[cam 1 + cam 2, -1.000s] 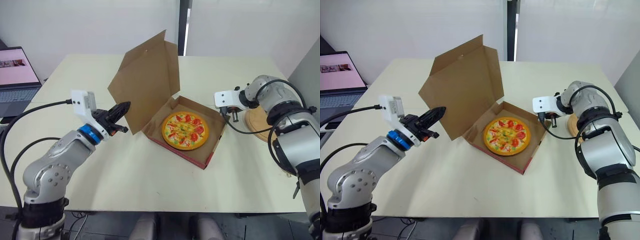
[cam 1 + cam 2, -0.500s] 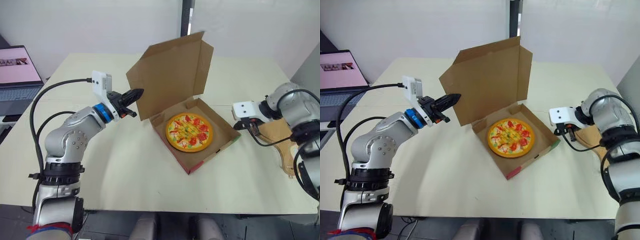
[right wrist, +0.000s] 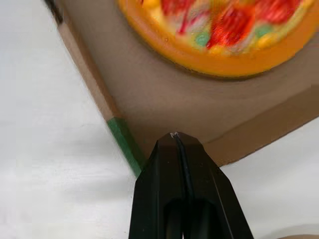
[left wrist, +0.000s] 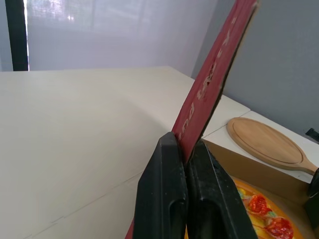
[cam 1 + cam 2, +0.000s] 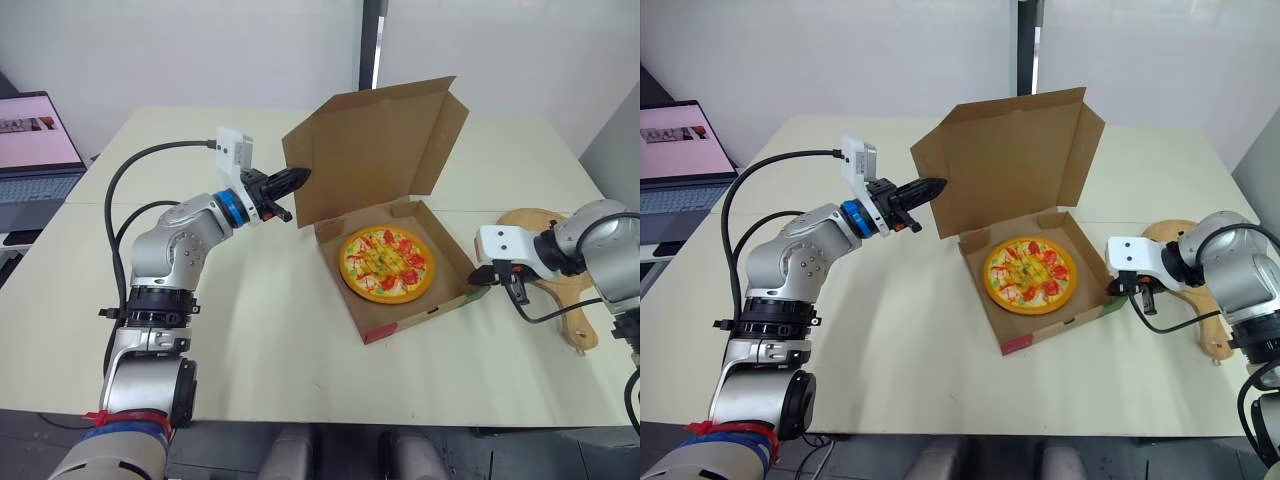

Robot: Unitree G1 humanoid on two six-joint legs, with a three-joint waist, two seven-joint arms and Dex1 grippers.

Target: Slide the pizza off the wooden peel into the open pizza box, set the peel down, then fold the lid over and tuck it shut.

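Two grippers flank the pizza (image 5: 384, 265) in the pizza box (image 5: 420, 313): the left gripper (image 4: 182, 142) pinches the edge of the raised lid (image 5: 375, 150), the right gripper (image 3: 174, 135), closed empty, meets a corner; folding could drag everything sideways.

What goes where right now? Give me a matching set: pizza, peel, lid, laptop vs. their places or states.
1. pizza
2. wooden peel
3. lid
4. laptop

A. raised, edge pinched by the left hand
B. inside the box
C. far left of the scene, screen lit
D. flat on the table, on the robot's right

Pairs: 1-B, 2-D, 3-A, 4-C
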